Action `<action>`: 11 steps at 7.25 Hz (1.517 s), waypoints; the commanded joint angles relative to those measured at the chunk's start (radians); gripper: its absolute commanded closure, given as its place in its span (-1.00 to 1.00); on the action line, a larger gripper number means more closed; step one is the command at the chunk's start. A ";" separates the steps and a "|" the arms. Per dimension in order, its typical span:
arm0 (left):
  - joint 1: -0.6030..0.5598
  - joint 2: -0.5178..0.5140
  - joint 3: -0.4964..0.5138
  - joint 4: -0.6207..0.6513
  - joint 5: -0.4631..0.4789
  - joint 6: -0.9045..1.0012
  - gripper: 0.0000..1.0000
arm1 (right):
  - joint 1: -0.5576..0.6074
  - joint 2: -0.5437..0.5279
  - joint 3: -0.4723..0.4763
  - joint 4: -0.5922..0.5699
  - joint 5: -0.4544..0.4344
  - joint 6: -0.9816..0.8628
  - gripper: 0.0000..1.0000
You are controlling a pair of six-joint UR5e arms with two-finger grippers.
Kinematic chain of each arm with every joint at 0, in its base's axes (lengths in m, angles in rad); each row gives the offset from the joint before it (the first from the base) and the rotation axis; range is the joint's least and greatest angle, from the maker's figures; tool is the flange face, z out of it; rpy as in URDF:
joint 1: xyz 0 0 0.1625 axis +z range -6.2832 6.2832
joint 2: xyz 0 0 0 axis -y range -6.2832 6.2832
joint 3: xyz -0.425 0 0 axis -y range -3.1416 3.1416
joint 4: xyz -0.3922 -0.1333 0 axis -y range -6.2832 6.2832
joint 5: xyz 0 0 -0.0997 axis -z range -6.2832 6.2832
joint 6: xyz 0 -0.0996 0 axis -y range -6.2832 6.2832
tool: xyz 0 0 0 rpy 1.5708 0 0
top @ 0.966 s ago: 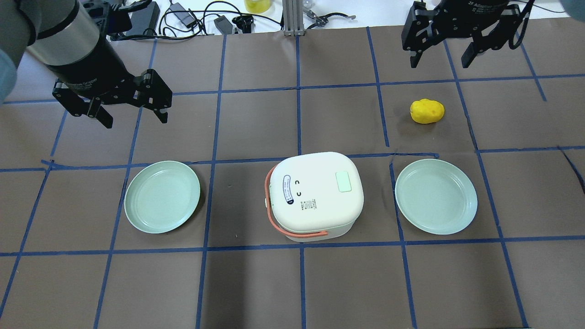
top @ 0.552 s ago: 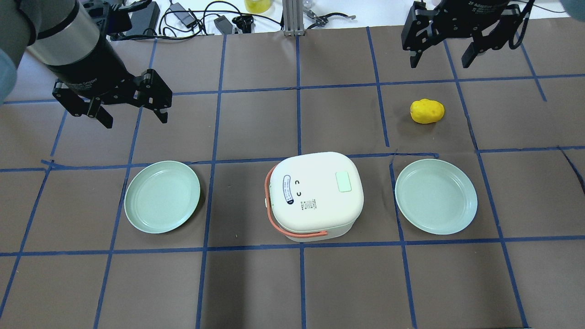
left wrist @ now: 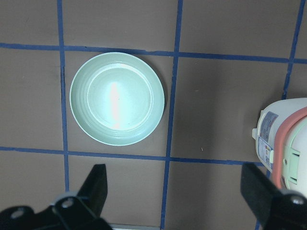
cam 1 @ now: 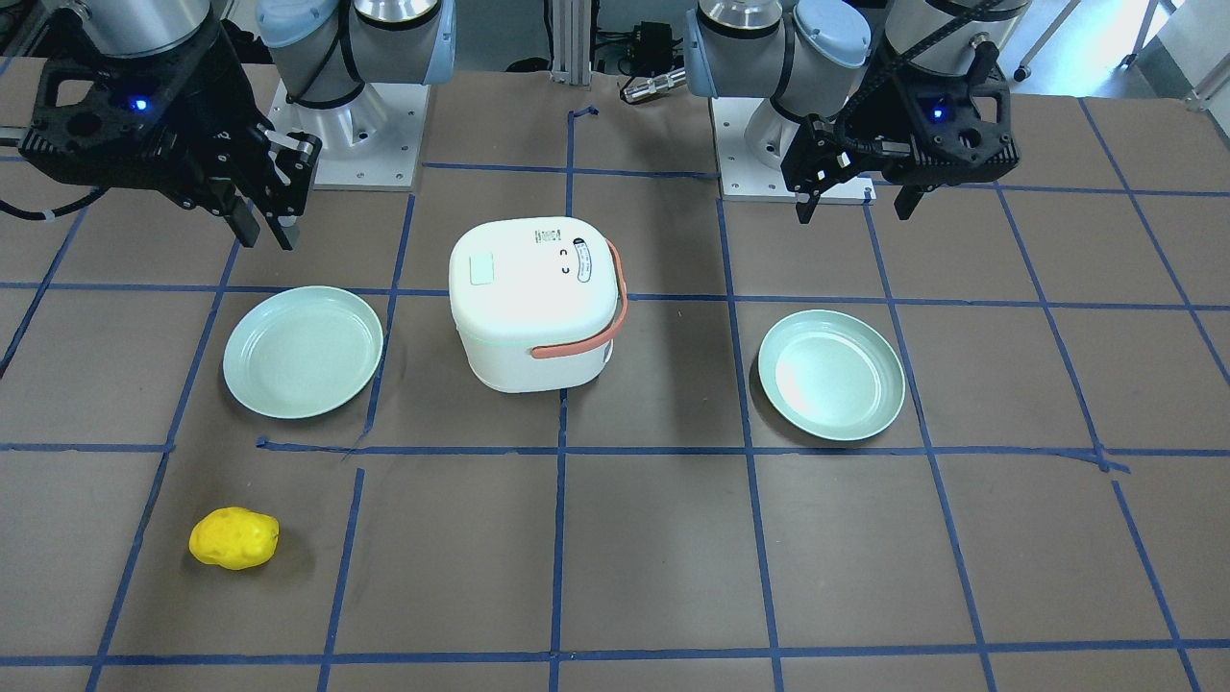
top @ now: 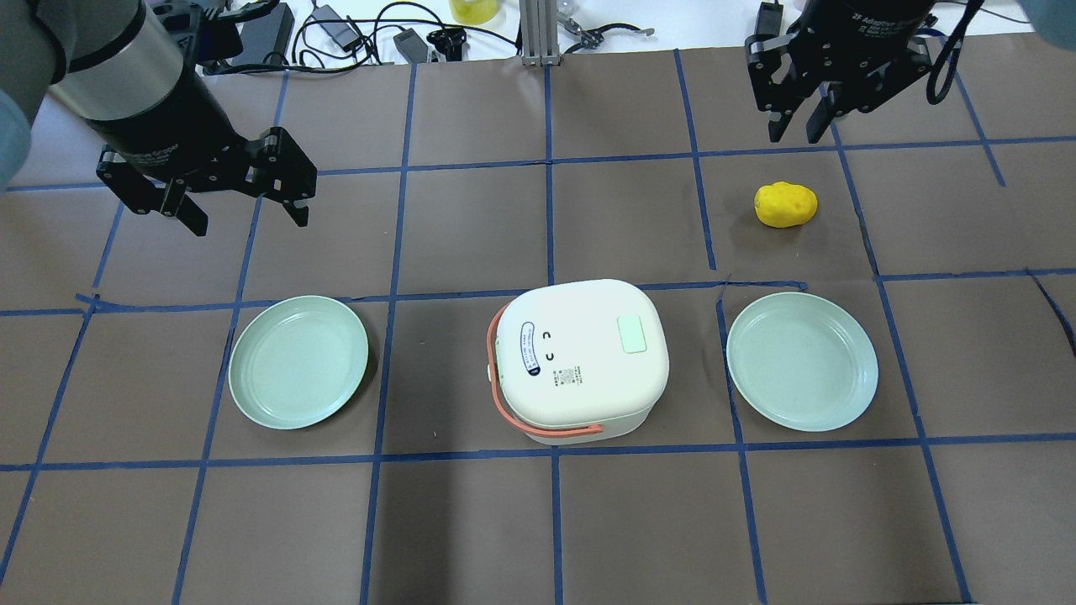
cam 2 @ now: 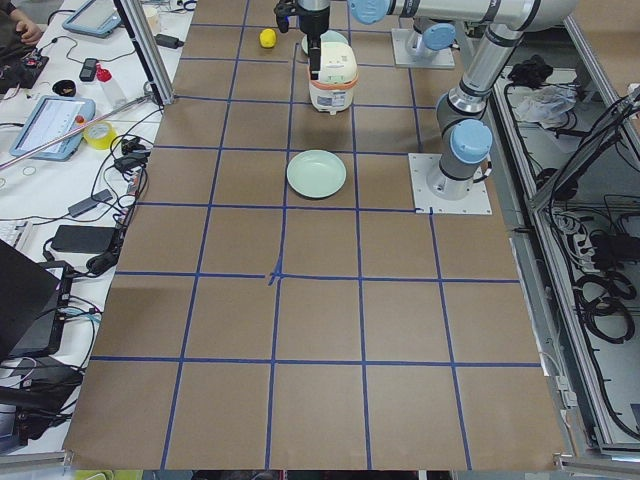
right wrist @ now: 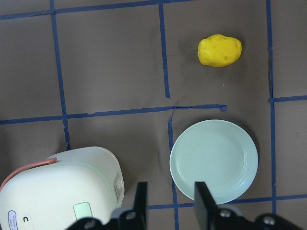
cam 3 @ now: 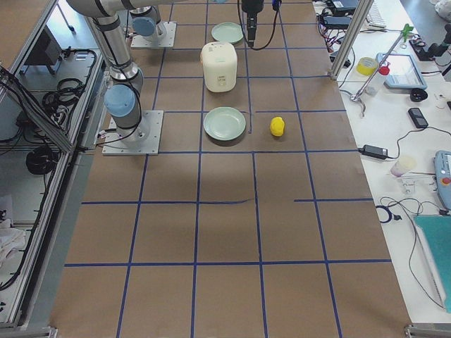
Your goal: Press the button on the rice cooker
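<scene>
The table [top: 471,227] is covered in brown paper marked into squares by blue tape [top: 548,210]. Black cables [top: 353,34] lie on the white strip along its far edge.

Far on the left, my left gripper [top: 250,220] hangs above the paper with its fingers spread wide and nothing between them. Its wrist camera looks down on the left plate [left wrist: 117,98] and catches the edge of the rice cooker [left wrist: 283,139] at the right.

That left plate [top: 298,361], pale green, lies on the near side of my left gripper, well apart from it.

In the middle stands the white rice cooker [top: 580,357], lid closed, its orange handle [top: 504,403] folded down around the left and near sides. The task's button [top: 632,334], a pale green square, sits on the right part of the lid. Neither claw touches it, and both are well away.

Just right of the cooker lies the right plate [top: 801,361], also pale green. Beyond it, a yellow potato [top: 785,204] rests on the paper.

Farther still, my right gripper [top: 794,134] hangs in the air with its fingers [right wrist: 140,196] drawn near each other. A narrow gap shows between them, and they pinch nothing.
</scene>
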 commanded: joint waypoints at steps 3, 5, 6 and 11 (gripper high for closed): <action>0.000 0.000 0.000 0.000 0.000 -0.001 -1.00 | 0.170 0.001 0.268 -0.199 0.008 0.174 0.94; 0.000 0.000 0.000 0.000 0.000 0.000 -1.00 | 0.250 0.004 0.450 -0.400 0.011 0.241 0.93; 0.000 0.000 0.000 0.000 0.000 -0.001 -1.00 | 0.279 0.006 0.486 -0.433 0.007 0.248 0.93; 0.000 0.000 0.000 0.000 0.000 0.000 -1.00 | 0.273 -0.004 0.352 -0.313 -0.012 0.207 -1.00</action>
